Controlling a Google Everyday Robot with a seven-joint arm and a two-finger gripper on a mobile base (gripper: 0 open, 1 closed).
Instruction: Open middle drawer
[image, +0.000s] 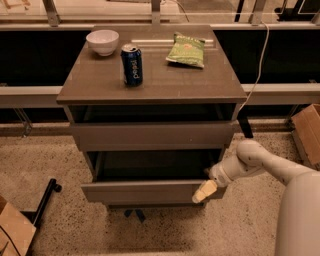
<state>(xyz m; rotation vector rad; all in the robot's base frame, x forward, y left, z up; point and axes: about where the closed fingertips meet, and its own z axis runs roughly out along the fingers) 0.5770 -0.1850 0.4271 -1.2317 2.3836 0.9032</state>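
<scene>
The middle drawer (145, 192) is a grey-brown flat front without a handle. It stands pulled out from the cabinet, and its dark interior (150, 165) shows above the front. My gripper (204, 191) is at the right end of that front, at its top edge. My white arm (260, 162) reaches in from the lower right. The top drawer (150, 135) above it is slightly out, with a dark gap under the cabinet top. The lowest front is mostly hidden under the middle drawer.
On the cabinet top (200, 85) stand a white bowl (102, 41), a blue can (132, 64) and a green chip bag (186, 49). A cardboard box (307, 132) is on the right, another (12, 230) at lower left beside a black stand leg (42, 202). A white cable (257, 65) hangs at the right.
</scene>
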